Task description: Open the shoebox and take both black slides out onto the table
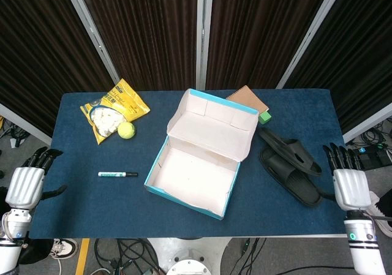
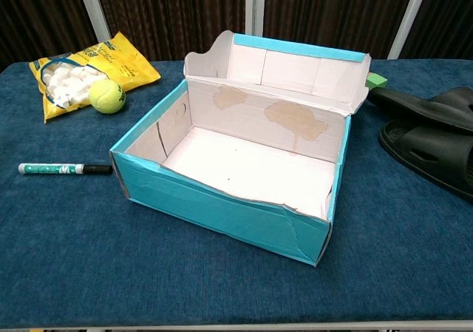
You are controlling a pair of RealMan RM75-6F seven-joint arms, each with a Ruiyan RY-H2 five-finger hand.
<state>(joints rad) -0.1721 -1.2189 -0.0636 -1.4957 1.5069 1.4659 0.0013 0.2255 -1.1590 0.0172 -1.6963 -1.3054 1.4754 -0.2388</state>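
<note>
Shoebox, teal cardboard w/ white inside [image 1: 195, 169], sits mid-worktop, lid tipped back, nothing in it. Both black rubber slides [image 1: 289, 165] lie side by side on the blue cloth worktop [image 1: 79, 204] just right of the box, so task looks done. Right robot hand [image 1: 349, 186] is off the worktop's right edge, fingers apart, holding nothing; left robot hand [image 1: 27, 184] same at left edge. Yellow snack bag [image 1: 114, 109], tennis ball [image 1: 126, 130], marker pen [image 1: 117, 174] lie apart to the left.
</note>
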